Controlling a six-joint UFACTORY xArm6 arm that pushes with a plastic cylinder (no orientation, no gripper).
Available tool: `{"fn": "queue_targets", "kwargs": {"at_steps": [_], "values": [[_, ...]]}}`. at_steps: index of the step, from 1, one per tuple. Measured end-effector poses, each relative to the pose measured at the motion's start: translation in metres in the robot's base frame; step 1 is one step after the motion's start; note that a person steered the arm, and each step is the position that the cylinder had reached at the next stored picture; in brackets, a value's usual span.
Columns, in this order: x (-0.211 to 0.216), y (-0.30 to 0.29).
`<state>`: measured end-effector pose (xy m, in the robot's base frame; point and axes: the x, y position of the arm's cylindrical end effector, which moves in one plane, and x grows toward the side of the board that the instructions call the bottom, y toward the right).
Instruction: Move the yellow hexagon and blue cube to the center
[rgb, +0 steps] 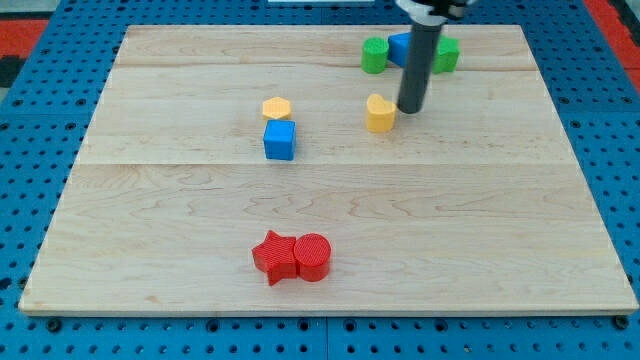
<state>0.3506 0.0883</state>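
Worktop (330, 230) of pale planks carries everything, and the middle of it lies bare just right of the blue cube (280, 140), which touches the yellow hexagon (277, 108) above it. My tip (410, 108), a plain rod tool with no jaws and holding nothing, stands just right of a yellow heart-shaped block (380, 114). Risk: a leftward sweep from here would likely shove that heart into the pair and scatter them.
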Motion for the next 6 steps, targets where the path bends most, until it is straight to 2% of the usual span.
{"fn": "queue_targets", "kwargs": {"at_steps": [1, 3, 4, 6], "values": [[-0.001, -0.071], [-0.028, -0.168], [0.011, -0.205], [0.057, -0.103]]}}
